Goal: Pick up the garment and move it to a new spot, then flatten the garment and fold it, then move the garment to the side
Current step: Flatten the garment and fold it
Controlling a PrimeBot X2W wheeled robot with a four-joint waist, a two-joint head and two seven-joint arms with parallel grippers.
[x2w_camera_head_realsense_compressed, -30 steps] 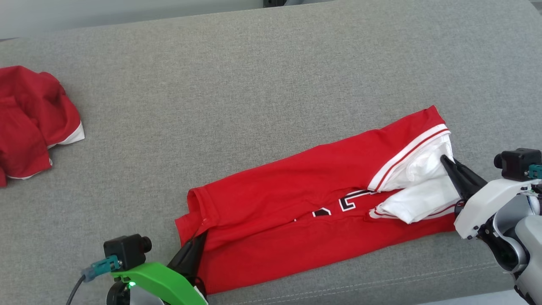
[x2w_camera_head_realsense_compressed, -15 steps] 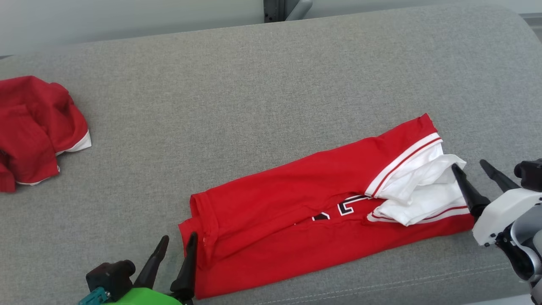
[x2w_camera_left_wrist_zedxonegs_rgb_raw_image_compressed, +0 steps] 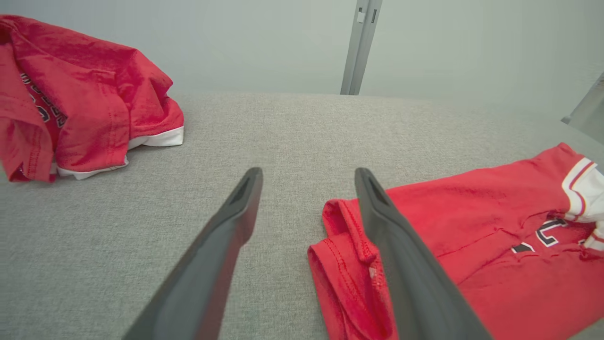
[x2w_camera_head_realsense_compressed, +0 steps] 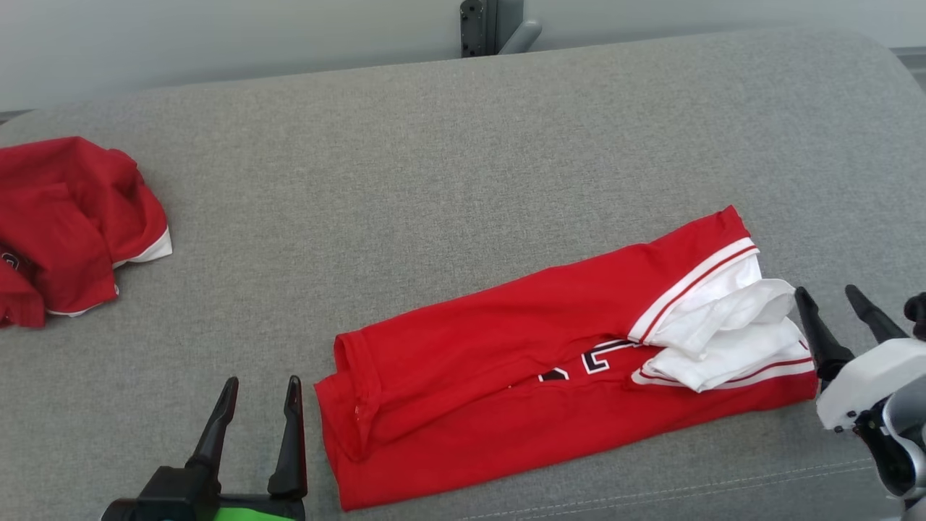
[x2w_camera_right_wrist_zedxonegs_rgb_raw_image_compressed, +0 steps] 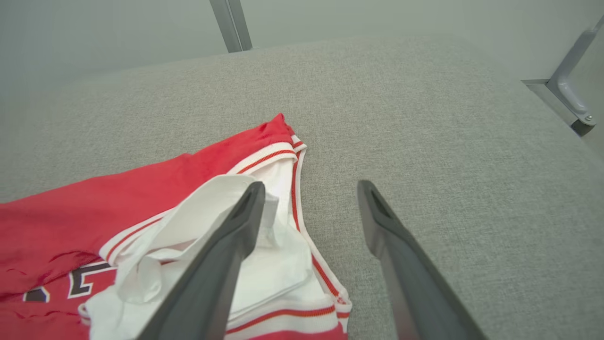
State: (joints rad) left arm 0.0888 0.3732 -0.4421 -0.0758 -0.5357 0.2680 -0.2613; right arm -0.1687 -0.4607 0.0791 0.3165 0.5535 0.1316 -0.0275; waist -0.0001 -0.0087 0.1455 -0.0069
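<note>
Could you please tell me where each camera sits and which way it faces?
Head view: on the head, looking down at the folded garment on grey upholstery; left gripper and right gripper show, open.
Left wrist view: on that wrist, looking along its fingers; crumpled garment upper left.
Right wrist view: on that wrist, looking along its fingers over the folded garment's white end.
Shared: all three show the folded garment.

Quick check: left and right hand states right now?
Left hand: open, holding nothing.
Right hand: open, holding nothing; jersey lies on the couch between them.
</note>
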